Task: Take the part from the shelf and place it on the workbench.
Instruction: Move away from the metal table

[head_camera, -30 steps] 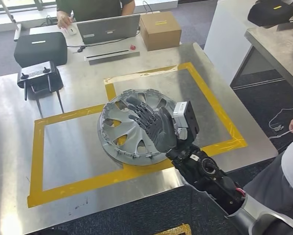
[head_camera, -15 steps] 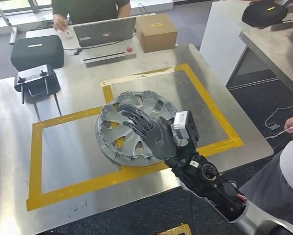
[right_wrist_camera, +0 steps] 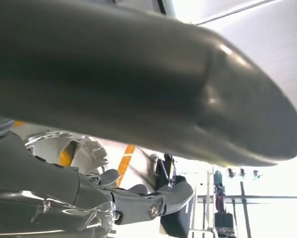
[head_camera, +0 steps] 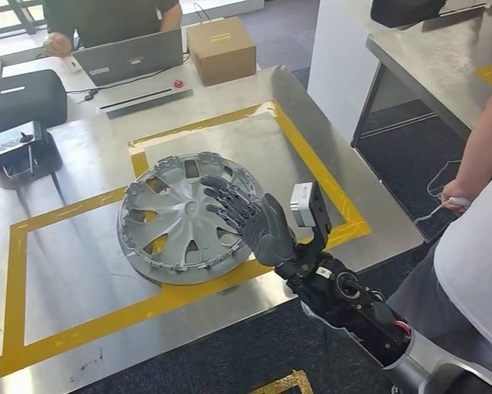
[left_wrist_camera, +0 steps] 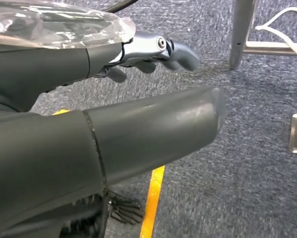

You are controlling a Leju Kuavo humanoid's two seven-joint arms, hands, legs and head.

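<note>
Part [head_camera: 184, 217] already flat on tabletop [head_camera: 75, 271] inside yellow tape, right hand [head_camera: 255, 217] over its rim w/ fingers spread, gripping nothing; task looks done, only pull-back left.

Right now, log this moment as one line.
hubcap: flat on workbench | right hand: open over its edge | left hand: hanging, open

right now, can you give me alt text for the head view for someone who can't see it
A silver hubcap lies flat on a steel workbench across yellow floor-style tape, with the robot's right hand open over its near-right edge, fingers spread. Behind it sit a laptop, a cardboard box and a black case.
</note>
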